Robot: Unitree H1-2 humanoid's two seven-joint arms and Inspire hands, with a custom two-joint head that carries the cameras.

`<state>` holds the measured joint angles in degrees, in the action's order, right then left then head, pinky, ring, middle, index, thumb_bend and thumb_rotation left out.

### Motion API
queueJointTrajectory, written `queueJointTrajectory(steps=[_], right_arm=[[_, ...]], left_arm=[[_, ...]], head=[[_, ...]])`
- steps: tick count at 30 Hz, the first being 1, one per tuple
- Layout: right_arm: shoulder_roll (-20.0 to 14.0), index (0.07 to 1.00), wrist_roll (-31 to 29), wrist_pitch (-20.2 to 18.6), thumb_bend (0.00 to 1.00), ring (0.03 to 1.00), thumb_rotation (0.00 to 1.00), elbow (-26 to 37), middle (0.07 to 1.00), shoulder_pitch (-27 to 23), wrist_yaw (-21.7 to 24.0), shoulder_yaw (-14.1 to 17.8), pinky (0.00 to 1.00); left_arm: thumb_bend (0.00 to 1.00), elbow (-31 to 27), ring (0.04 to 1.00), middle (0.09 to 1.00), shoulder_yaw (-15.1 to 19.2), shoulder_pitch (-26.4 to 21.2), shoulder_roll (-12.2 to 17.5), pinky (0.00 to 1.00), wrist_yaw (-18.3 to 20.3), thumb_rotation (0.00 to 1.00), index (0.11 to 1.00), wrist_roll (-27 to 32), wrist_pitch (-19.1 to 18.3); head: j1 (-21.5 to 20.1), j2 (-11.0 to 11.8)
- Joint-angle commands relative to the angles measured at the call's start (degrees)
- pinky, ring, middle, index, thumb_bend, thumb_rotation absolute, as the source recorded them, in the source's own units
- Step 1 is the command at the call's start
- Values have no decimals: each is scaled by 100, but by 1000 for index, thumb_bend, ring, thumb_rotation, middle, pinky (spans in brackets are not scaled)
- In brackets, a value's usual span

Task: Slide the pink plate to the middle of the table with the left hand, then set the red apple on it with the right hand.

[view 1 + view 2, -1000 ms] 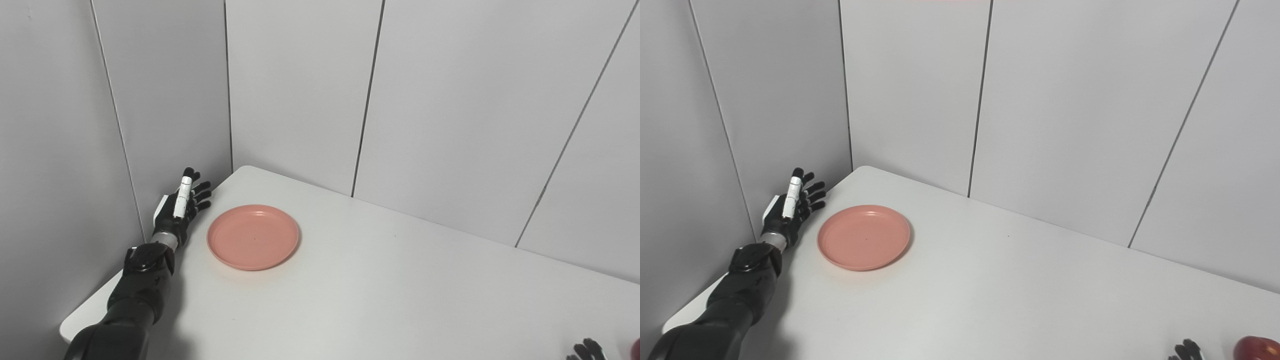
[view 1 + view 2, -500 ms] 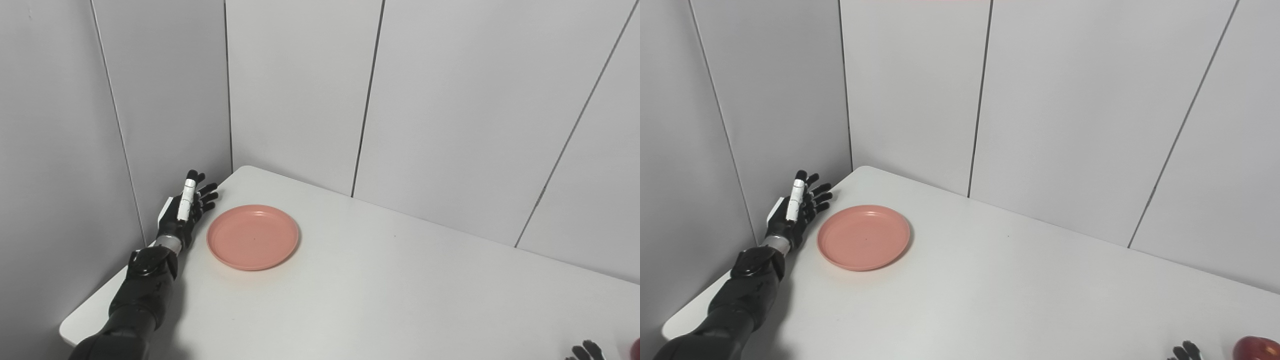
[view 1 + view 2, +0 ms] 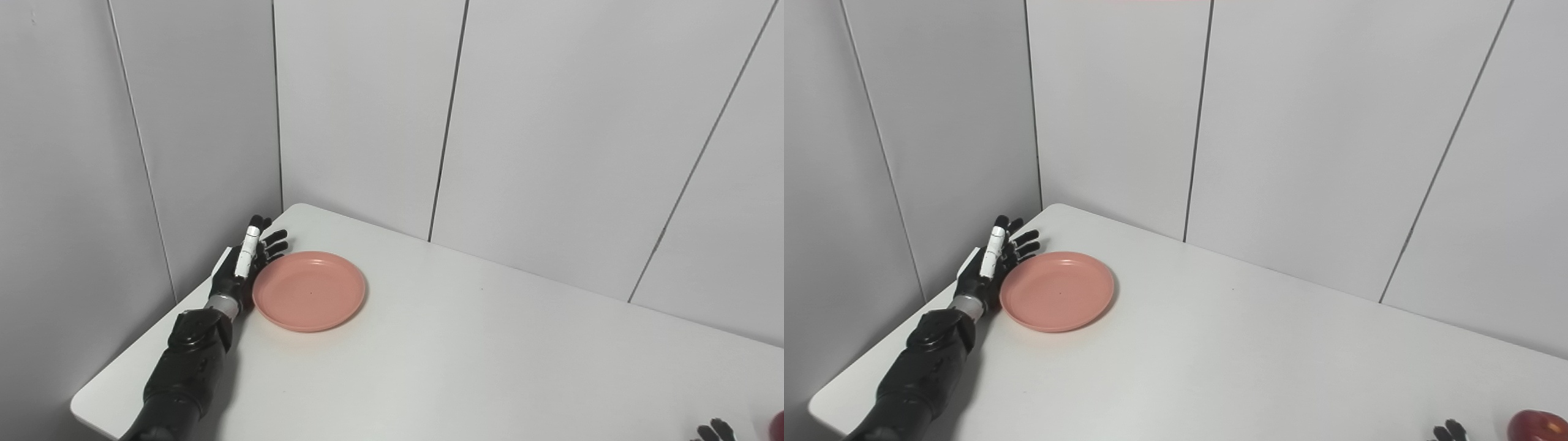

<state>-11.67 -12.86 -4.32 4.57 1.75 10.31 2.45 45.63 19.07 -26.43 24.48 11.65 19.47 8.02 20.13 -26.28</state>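
A pink plate (image 3: pixel 309 290) lies empty near the far left corner of the white table (image 3: pixel 465 355). My left hand (image 3: pixel 245 266) is open, fingers spread, held on edge right against the plate's left rim; I cannot tell if it touches. A red apple (image 3: pixel 1537 425) sits at the bottom right edge of the right eye view. Only the fingertips of my right hand (image 3: pixel 1448 432) show at the bottom edge, just left of the apple; the rest is out of view.
Grey wall panels (image 3: pixel 367 110) stand close behind and to the left of the table. The table's left edge (image 3: pixel 98 392) runs just beside my left forearm.
My left hand has moved right from the table's left edge up to the plate's left rim. The plate has not moved. The right fingertips have sunk slightly lower.
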Motion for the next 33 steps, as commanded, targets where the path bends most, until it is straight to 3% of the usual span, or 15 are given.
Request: queueJointTrajectory(steps=[1,7,15,33], right_arm=[[14,983,-11,-269,819,977,1000,78,972,4,38,-49,1000],[30,983,20,-389,815,975,1000,192,968,16,-17,-57,1000],[61,983,44,-448,781,977,1000,250,971,8,-67,-77,1000],[101,996,104,-499,724,985,1000,391,979,7,-99,-157,1000]], left_arm=[[849,-146,863,859,-50,-20,-43,853,-33,931,934,-25,-127],[838,-245,855,854,-60,25,-108,840,-6,931,924,5,-176],[865,-1379,894,896,-161,276,-456,884,-180,934,930,-1,-852],[859,-1784,893,883,-541,220,-873,893,-492,959,934,-329,-1110]], head=[[-2,-6],[-19,-45],[-32,-52],[-125,-104]])
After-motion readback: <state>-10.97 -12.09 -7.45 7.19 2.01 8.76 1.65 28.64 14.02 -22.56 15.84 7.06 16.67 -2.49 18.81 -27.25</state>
